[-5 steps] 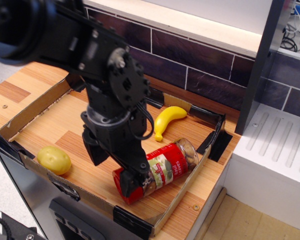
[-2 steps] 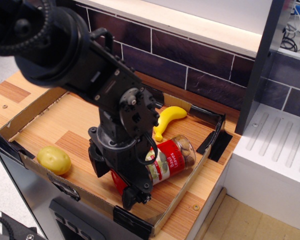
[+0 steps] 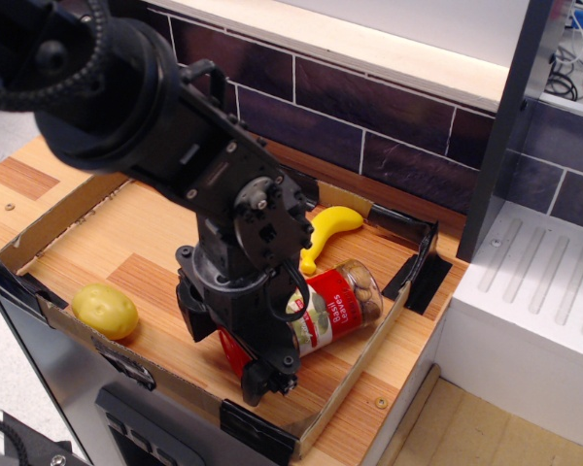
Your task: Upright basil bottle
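Counter (image 3: 39,175): wooden top against a dark tiled wall; it carries 1 shallow cardboard tray.
Tray (image 3: 73,199): low walls with black tape at the corners, likely there to keep loose items from rolling off; it holds 3 things.
Arm (image 3: 165,126): bulky black links reach in from the upper left and bend steeply down over the tray's near right part, which puts the wrist right above the bottle's capped end.
Gripper (image 3: 257,374): set low at the bottle's cap end, 1 finger tip showing near the tray's front wall. Whether it is clenched on the bottle or loose around it, I cannot tell; the wrist hides the contact.
Bottle (image 3: 335,309): lies on its side in the near right part of the tray, close to the right wall. Its long axis runs from lower left to upper right; the red cap points lower left under the gripper, the clear base points upper right. Not yet upright.
Banana (image 3: 327,230): just behind the bottle, apart from it.
Potato (image 3: 105,311): far left, well apart, by the front wall.
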`<state>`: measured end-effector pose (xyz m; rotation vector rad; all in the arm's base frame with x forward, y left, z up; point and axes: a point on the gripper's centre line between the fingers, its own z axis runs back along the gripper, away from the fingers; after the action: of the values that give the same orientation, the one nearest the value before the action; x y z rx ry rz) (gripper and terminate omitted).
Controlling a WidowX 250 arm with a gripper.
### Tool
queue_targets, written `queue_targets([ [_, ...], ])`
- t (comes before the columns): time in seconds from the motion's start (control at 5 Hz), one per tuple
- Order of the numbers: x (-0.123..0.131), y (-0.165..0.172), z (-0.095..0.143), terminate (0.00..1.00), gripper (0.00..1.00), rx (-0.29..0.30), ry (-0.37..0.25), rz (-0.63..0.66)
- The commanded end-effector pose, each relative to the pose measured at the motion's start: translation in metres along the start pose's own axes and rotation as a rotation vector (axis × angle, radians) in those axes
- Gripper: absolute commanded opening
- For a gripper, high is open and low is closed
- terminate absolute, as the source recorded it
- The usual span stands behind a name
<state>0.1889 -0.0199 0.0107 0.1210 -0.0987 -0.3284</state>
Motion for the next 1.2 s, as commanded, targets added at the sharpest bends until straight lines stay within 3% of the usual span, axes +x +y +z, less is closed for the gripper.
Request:
queue_targets([
  [0.0,-0.007,0.009,0.011,0.00,0.00,-0.006,-0.039,-0.002],
  [0.6,-0.012,0.042,0.074,0.00,0.00,-0.001,-0.047,0.090],
  [1.0,-0.013,0.052,0.098,0.00,0.00,0.028,0.072,0.137],
])
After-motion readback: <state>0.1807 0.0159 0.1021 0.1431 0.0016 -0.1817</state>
